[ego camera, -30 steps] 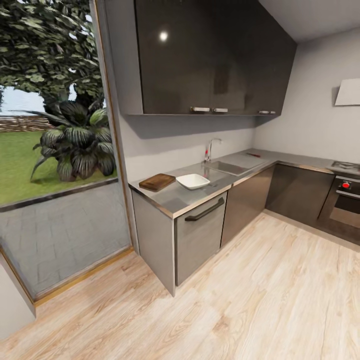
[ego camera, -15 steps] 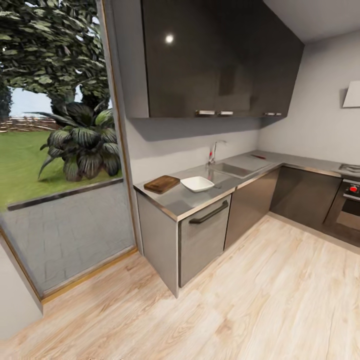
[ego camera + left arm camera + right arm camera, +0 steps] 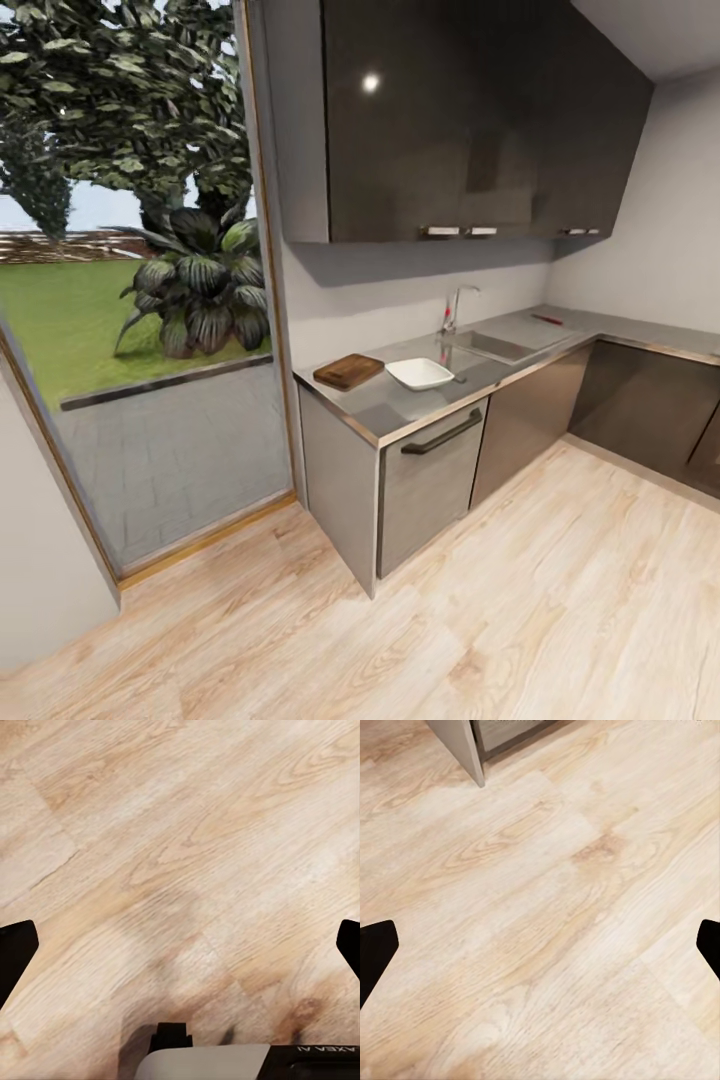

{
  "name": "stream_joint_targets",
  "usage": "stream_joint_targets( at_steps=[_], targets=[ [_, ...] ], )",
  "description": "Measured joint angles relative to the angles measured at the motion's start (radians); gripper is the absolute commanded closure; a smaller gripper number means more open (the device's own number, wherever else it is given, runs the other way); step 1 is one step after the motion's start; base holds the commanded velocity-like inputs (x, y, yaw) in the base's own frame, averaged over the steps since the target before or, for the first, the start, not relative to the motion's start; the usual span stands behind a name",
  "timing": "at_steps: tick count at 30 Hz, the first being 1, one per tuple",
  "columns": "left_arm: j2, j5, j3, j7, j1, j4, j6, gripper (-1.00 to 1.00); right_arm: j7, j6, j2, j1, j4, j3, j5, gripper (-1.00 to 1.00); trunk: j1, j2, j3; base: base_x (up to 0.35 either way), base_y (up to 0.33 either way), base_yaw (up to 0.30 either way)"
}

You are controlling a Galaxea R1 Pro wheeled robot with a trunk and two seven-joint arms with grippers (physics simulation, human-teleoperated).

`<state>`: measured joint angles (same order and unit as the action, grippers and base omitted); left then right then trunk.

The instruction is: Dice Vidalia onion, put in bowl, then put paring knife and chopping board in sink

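Across the room, the grey countertop (image 3: 400, 410) runs along the wall. On it lies the dark-brown chopping board (image 3: 348, 371), with the white bowl (image 3: 420, 374) just right of it. Further right is the sink (image 3: 497, 347) with its chrome faucet (image 3: 455, 308). The red-handled paring knife (image 3: 547, 319) lies on the counter beyond the sink. The Vidalia onion is hidden from here. My left gripper (image 3: 180, 945) is open, with dark fingertips (image 3: 15, 952) wide apart over wooden floor. My right gripper (image 3: 540, 945) is open too, above floor near a cabinet corner (image 3: 461, 746).
A grey dishwasher front with a dark handle (image 3: 442, 434) sits under the bowl. Dark wall cabinets (image 3: 460, 120) hang above the counter. A tall glass door (image 3: 130, 300) to a garden stands left of the counter's end. Light wood floor (image 3: 450, 620) spreads between me and the cabinets.
The whole head view has shifted: the counter, board and bowl sit further right in the picture, and the oven has left the view at the right. The camera moved, not the things.
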<state>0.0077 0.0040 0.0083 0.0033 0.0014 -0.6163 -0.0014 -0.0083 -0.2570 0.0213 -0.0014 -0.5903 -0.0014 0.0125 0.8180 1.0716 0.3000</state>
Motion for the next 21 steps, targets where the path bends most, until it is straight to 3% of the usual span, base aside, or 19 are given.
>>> stream_joint_targets(
  at_steps=[21],
  targets=[
    [0.000, -0.001, 0.002, 0.001, 0.000, 0.016, 0.000, -1.00, 0.001, 0.000, 0.000, 0.000, 0.000, 0.000, 0.000, -1.00, -0.081, -0.147, -0.066, 0.000, 0.000, 0.002]
  ],
)
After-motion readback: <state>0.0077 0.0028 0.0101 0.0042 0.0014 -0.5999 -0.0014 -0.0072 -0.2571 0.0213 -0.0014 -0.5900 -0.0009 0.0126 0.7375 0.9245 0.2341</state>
